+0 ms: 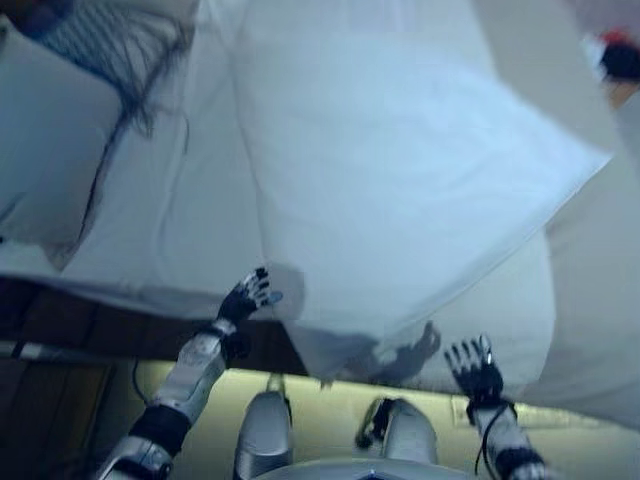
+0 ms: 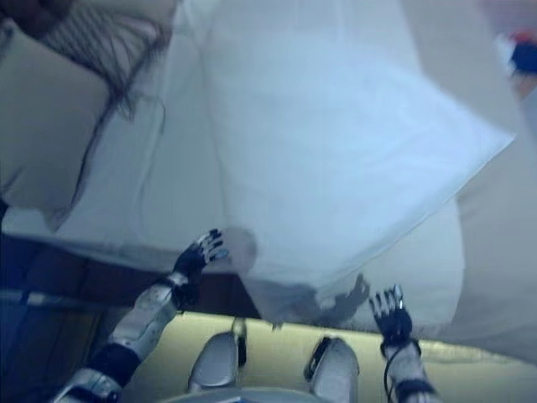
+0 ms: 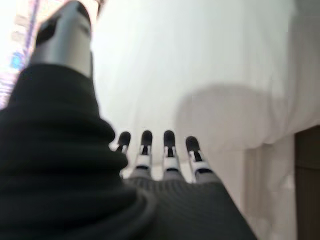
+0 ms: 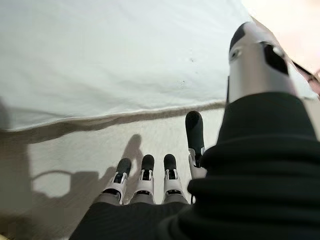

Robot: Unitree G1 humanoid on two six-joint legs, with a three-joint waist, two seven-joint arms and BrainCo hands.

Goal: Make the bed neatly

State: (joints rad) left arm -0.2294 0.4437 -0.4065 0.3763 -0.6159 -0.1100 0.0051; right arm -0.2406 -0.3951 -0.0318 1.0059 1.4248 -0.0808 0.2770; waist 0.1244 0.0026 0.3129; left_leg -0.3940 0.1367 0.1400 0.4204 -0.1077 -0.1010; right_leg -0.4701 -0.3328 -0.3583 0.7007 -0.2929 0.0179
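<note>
Beside the white duvet, left hand and right hand, fingers straight, empty.

I see the bed with a white duvet spread over it, and a pillow at one side.

White duvet lies spread across the bed, rotated skew: one corner points toward the bed's right side, another hangs over the near edge. Surface mostly smooth, faint creases. The near edge of the bed shows bare off-white sheet under the duvet's hem. A pale pillow sits at the near-left corner, beside the duvet's left border.
</note>
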